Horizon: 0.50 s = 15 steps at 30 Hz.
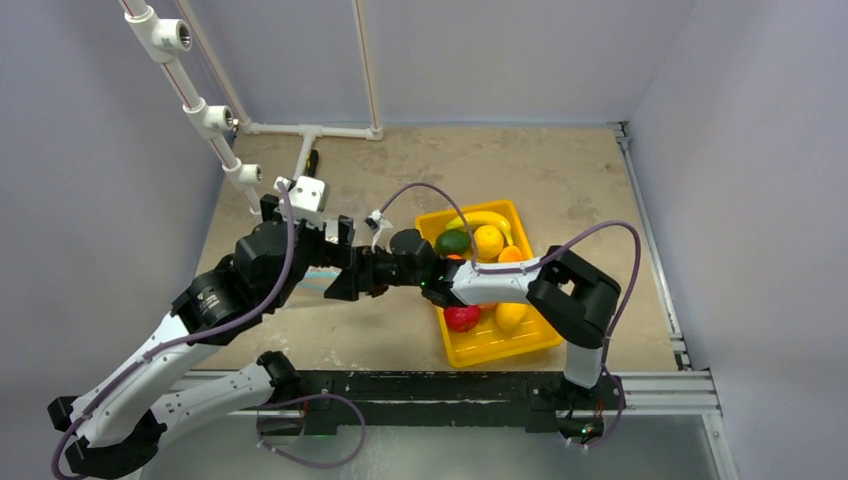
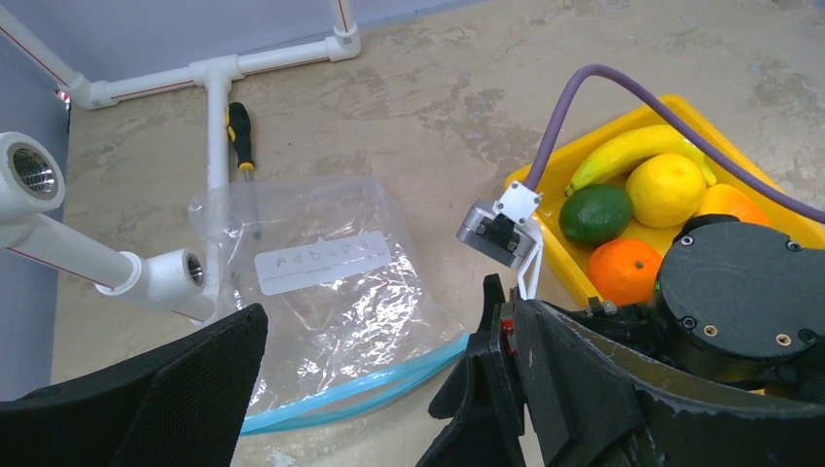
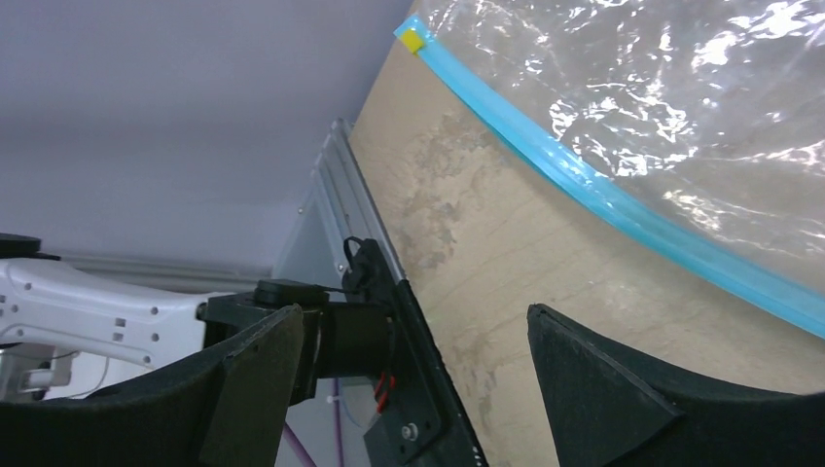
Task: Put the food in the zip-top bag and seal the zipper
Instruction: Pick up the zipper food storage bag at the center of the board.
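Clear zip-top bag (image 2: 321,292) lies flat; food (image 2: 666,190) sits beside it, outside.

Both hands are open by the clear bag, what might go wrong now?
The left hand and right hand crowd the teal-blue zipper strip of the clear plastic zip-top bag; they might bump. The bag lies flat, so a pinch may catch both layers. The purple cable over the toy fruits in the yellow tray could snag.

Robotics lab test cell: plain grey walls (image 1: 100,100) box in a scuffed desk (image 1: 560,180), white plastic piping (image 1: 210,118) rises beyond the left claw (image 1: 345,262), and metal rails (image 1: 660,385) edge the desk at its front and right side.
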Motion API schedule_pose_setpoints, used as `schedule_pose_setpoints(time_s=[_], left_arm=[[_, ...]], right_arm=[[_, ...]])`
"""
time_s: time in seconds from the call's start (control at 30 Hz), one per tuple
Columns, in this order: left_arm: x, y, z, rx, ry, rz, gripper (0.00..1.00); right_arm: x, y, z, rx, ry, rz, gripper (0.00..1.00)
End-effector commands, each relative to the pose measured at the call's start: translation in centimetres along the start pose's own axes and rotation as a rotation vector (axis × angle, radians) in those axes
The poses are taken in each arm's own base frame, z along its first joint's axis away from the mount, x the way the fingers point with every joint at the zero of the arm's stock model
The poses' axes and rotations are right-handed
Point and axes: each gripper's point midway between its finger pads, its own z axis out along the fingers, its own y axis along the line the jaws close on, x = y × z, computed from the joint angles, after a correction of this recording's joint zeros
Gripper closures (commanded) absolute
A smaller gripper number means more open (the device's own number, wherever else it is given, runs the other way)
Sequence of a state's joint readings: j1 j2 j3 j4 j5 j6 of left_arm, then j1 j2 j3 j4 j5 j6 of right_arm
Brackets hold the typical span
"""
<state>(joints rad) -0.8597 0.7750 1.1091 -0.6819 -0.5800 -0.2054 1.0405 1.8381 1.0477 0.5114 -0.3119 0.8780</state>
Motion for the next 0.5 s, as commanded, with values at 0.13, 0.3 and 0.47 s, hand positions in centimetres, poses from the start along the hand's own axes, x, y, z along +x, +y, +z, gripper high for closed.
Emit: schedule_pose_setpoints(time_s=[0.13,0.3,0.47], left_arm=[[-0.8,-0.4,-0.7,0.042,-0.033,-0.028,0.04],[-1.1,-0.3,-1.1,0.054,-0.043,-0.033,0.04],[-1.1,-0.1,-1.6,0.061,-0.043,-0.033,0.04]], right_arm=[[-1.7,3.7,1.8,-0.113,-0.079,0.114,0.12],[-1.8,3.6,2.9,-0.09,-0.113,0.172,0.12],[-1.9,3.0,3.3,-0.095,-0.145,0.242,0.12]])
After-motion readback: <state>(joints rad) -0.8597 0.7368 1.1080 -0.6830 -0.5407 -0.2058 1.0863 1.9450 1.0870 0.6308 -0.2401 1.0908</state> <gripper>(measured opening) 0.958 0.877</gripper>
